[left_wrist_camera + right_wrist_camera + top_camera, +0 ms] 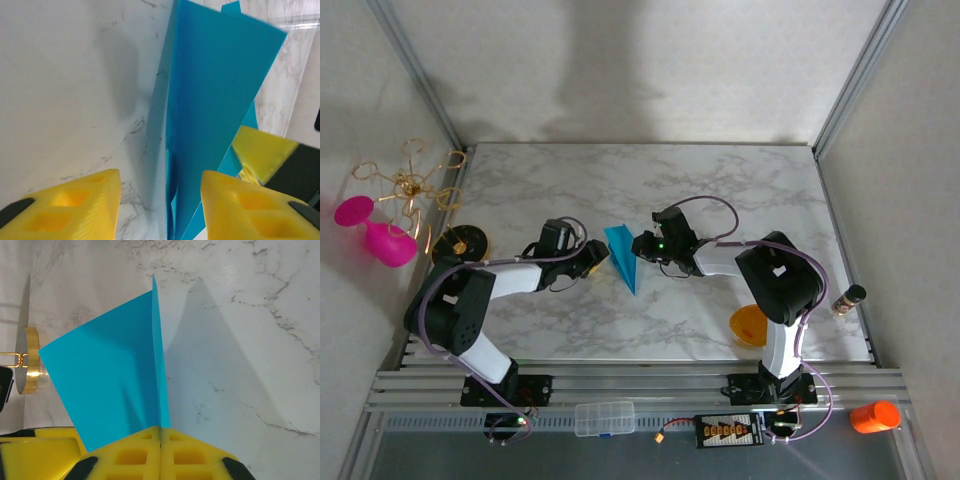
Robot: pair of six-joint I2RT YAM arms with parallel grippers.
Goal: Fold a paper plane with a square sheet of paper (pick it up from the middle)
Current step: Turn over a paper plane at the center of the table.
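Observation:
The teal-blue paper plane [623, 255] is a narrow pointed dart standing on edge at the table's middle. My right gripper [642, 247] holds it from the right. In the right wrist view the gripper [161, 432] is shut on the plane's folded spine, and one wing [110, 380] spreads to the left. My left gripper [598, 262] is at the plane's left side. In the left wrist view its yellow jaws [160, 185] stand apart on either side of the upright paper [210, 100] without touching it. A yellow finger of the right gripper [260, 150] shows behind the paper.
A small orange bowl [750, 325] sits near the right arm's base. At the left are a gold wire stand [410, 185], a pink object [375, 230] and a round black-and-gold disc [460, 243]. A small bottle [848, 298] stands at the right edge.

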